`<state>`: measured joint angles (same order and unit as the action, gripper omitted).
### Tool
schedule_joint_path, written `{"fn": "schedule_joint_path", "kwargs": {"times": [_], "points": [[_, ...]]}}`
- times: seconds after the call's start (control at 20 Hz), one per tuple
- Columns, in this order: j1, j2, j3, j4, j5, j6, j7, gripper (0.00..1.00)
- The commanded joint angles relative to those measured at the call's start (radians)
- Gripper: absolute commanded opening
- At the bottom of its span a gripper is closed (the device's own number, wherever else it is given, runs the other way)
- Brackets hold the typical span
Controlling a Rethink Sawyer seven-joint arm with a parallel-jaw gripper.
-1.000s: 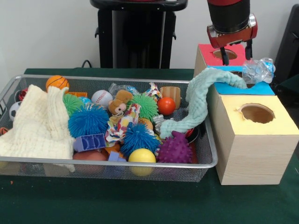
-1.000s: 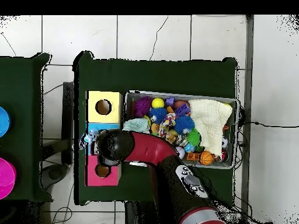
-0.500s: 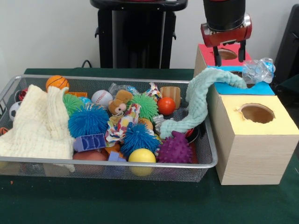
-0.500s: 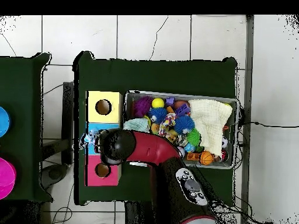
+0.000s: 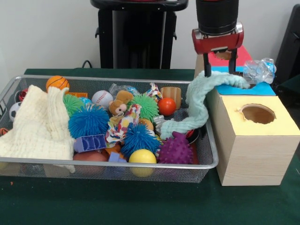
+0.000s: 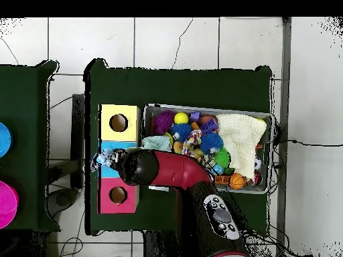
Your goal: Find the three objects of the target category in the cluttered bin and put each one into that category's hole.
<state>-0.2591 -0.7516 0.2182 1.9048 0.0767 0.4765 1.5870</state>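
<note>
The wire mesh bin point(image 5: 206, 165) holds a heap of toys. My gripper point(image 5: 219, 68) hangs open and empty over the left edge of the blue box top point(image 5: 262, 88), just above a mint cloth point(image 5: 199, 101) that drapes from that top into the bin. The cloth and gripper hide most of the blue hole. One clear crumpled bottle point(image 5: 258, 70) lies on the blue top's far right edge; it also shows in the overhead view point(image 6: 102, 159). Another clear plastic piece point(image 5: 118, 88) lies at the bin's back behind a teddy. In the overhead view the arm point(image 6: 154, 170) covers the gripper.
The yellow-topped hole point(image 5: 258, 113) is nearest the camera and the red-topped box point(image 5: 236, 55) is farthest. A cream muslin cloth point(image 5: 40, 122) fills the bin's left end. Spiky balls point(image 5: 89, 121), smooth balls and blocks crowd the middle. The pedestal point(image 5: 136, 33) stands behind.
My gripper has moved left in the front view, from over the red box to over the blue top's left edge and the mint cloth. The bottle on the blue top has not moved.
</note>
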Motion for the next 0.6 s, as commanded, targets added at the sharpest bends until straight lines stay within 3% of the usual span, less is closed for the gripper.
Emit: {"fn": "schedule_joint_path", "kwargs": {"times": [0.05,0.6], "points": [[-0.003,0.074,-0.04,-0.056,-0.068,-0.144,0.13,1.0],[0.015,0.117,-0.068,-0.094,-0.075,-0.192,0.122,1.0]]}}
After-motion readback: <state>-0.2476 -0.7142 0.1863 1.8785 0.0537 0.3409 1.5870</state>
